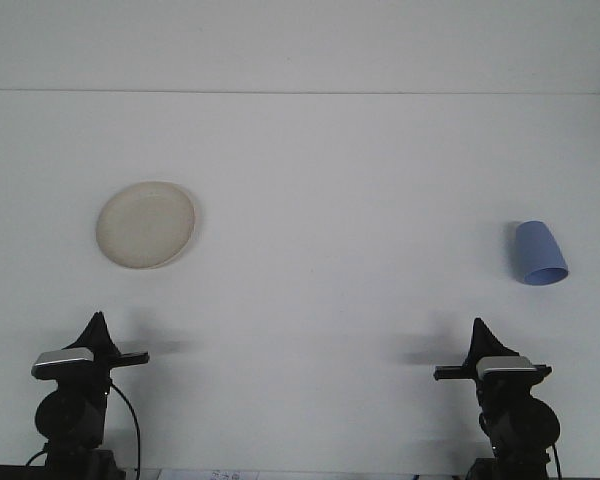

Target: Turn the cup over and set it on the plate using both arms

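While well apart, cup (pixel 539 254), plate (pixel 146 224).

The counter (pixel 310 300) under me looks smooth and matt white, with soft shadows and no glare. The plate (pixel 146 224) is cream and dull, perhaps plastic or paper; I cannot tell which. The cup (pixel 538 253) looks like matt blue plastic, evenly coloured. My left hand (pixel 98 324) and right hand (pixel 478 329) are matt black, likely plastic, each with a silvery grey block below
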